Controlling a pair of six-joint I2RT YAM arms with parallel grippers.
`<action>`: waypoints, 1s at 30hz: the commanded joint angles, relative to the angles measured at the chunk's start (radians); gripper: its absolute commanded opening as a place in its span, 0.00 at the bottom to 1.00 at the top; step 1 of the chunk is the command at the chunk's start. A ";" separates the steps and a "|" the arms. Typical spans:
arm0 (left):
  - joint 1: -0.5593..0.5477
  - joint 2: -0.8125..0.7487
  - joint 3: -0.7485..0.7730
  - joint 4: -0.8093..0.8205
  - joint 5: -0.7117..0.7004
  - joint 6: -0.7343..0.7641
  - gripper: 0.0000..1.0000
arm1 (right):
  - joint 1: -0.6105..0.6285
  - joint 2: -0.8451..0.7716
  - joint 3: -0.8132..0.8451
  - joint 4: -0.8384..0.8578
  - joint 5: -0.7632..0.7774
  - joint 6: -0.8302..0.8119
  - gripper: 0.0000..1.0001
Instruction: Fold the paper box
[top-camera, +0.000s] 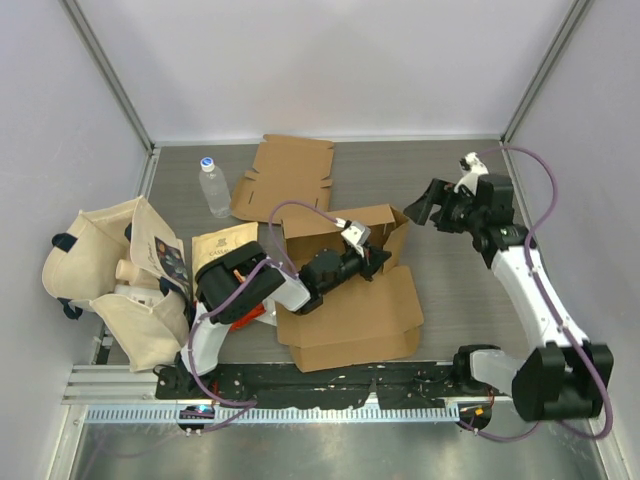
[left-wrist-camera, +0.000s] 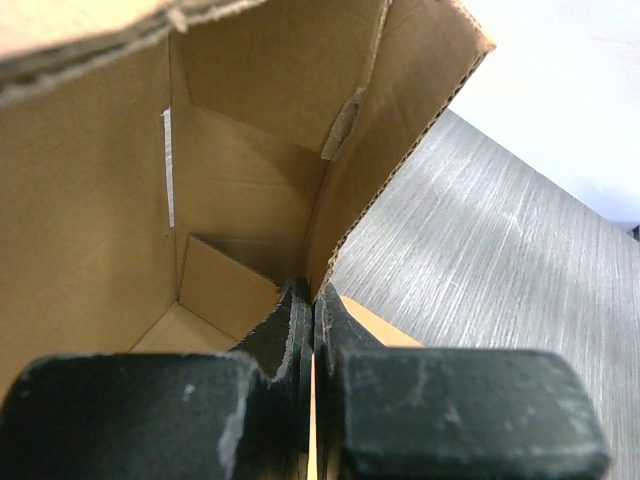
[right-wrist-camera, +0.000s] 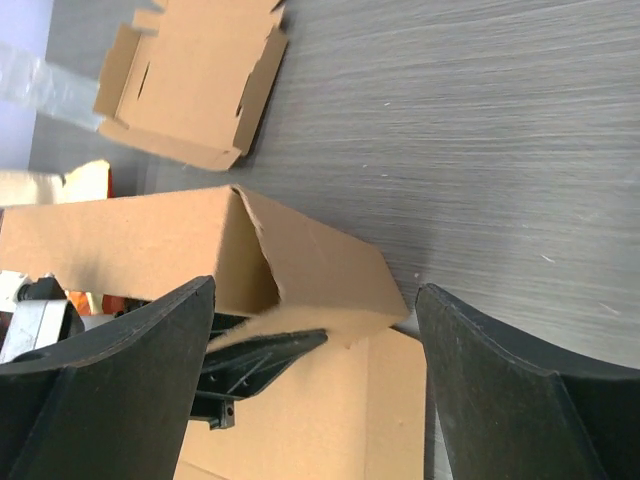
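I have the left claw (top-camera: 377, 258) clenched on a raised wall of the paper box (top-camera: 350, 320) mid-desk (top-camera: 450, 290), its tray running left-to-right, lid flat toward the bases, right claw (top-camera: 420, 208) released alongside.

Looks like a robotics lab test cell. Walled by plain white panels (top-camera: 330, 60) on aluminium framing (top-camera: 110, 70). Has a left arm (top-camera: 240, 282) and right arm (top-camera: 530, 280) bolted to a black rail (top-camera: 330, 378), well behind the left fingers (left-wrist-camera: 290, 330) and right fingers (right-wrist-camera: 130, 350). Holds clutter on the grey brushed table (top-camera: 450, 300): cardboard blank (top-camera: 285, 175) and water bottle (top-camera: 213, 185) beyond and left of the left fingers, canvas tote bags (top-camera: 100, 265) farther left.
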 joint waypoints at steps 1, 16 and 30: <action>-0.003 -0.038 -0.024 0.023 0.067 0.010 0.00 | 0.085 0.140 0.195 -0.131 -0.092 -0.204 0.87; -0.003 -0.045 -0.048 -0.012 0.050 0.083 0.00 | 0.162 0.143 0.160 -0.094 -0.076 -0.124 0.86; -0.027 -0.076 -0.098 0.006 -0.048 0.123 0.00 | 0.171 0.148 0.065 -0.059 -0.053 -0.057 0.39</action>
